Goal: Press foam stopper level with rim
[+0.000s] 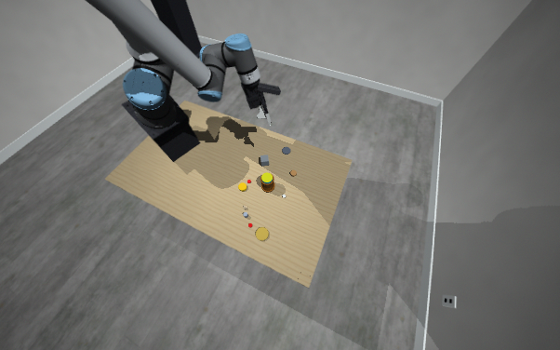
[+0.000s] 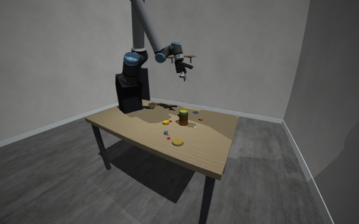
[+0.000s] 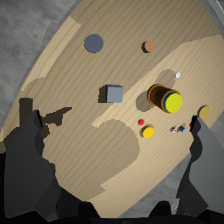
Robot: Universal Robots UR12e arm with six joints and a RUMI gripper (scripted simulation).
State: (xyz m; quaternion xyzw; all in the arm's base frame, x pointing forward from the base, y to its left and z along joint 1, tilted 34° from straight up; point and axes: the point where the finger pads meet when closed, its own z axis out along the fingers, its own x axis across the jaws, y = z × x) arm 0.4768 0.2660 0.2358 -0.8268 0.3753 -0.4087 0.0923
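- The gripper (image 2: 183, 78) hangs high in the air, well above the surface (image 2: 213, 155) and off toward the back of it.
- Its two fingers are spread wide apart and there is nothing between them.
- The jar (image 1: 268, 186) is brown and stands upright near the middle of the surface.
- The foam stopper (image 1: 267, 178) is the yellow round top poking up out of the jar, with a blue ring under the yellow. It looks like it sits above the rim, so I think it has not been pushed down yet.
- Nothing seems to be lying on top of the stopper.
- Other small things sit around the jar: a grey cube (image 1: 264, 160), a dark grey disc (image 1: 286, 150), a small yellow disc (image 1: 243, 186) just beside the jar, and a bigger tan disc (image 1: 261, 234) nearer the front.
- My guess is this is the very start: the gripper is not yet over the jar.
- Next it needs to move across until it is right above the yellow top, then come straight down.
- The push should be gentle and stop in time, because too deep a push would leave the stopper stuck low.
- It should also keep clear of the jar's side, so the jar does not tip or slide.
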